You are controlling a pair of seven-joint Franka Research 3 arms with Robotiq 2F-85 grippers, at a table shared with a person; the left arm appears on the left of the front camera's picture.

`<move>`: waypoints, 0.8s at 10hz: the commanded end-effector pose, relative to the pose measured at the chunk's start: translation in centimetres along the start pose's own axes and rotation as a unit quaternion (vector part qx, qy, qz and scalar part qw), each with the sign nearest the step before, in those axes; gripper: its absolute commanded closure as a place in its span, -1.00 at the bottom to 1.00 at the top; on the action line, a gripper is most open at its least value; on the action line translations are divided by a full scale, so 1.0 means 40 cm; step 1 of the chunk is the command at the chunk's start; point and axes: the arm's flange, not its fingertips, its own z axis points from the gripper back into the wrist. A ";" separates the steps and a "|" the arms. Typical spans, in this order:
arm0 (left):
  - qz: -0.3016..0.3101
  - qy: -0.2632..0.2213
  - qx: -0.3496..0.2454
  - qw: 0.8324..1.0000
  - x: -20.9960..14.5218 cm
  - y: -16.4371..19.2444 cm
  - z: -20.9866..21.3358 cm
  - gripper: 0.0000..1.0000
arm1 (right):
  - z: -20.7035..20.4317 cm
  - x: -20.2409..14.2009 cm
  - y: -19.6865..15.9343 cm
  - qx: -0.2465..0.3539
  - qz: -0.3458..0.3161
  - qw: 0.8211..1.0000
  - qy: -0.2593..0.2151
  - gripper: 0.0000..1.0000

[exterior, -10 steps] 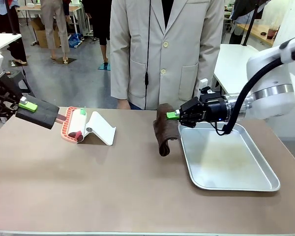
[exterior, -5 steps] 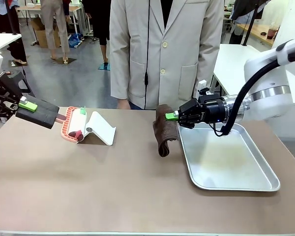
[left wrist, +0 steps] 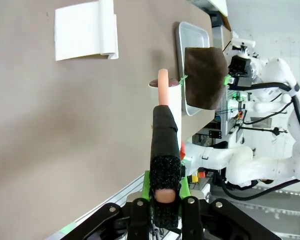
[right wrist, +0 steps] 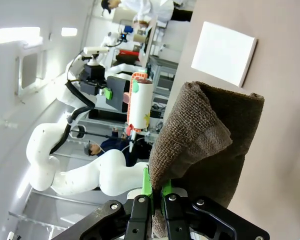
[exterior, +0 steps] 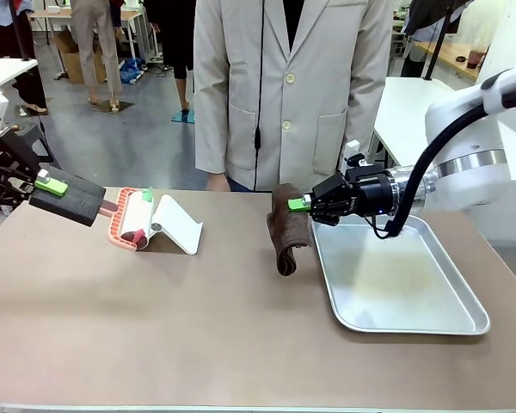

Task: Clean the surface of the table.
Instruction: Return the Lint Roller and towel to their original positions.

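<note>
Pincers first: the left pincer [exterior: 50, 184] sits out past the table's left edge, clamped tight on the black foam-wrapped handle [exterior: 69, 199] of a lint roller [exterior: 129, 218], and in the left wrist view the green pads [left wrist: 146, 186] hug that handle on both sides with no gap. The roller's white drum in its pink frame hangs low over the table, right beside a white angled stand [exterior: 177, 224]; can't tell if it's actually touching the top. The right pincer [exterior: 299, 204] reaches in from the right, pressed together on the upper fold of a brown cloth [exterior: 285, 228], and the cloth hangs down with its lower end free in the air above the table [exterior: 198, 327] just left of a silver tray [exterior: 402, 277]. That brown table spreads across the whole front view, with a person in a beige coat [exterior: 288, 86] standing at the far side.
</note>
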 end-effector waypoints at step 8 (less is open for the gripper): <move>-0.030 0.047 0.138 0.989 0.192 -0.206 -0.188 0.55 | -0.173 0.012 0.020 -0.092 0.004 0.996 0.009 0.85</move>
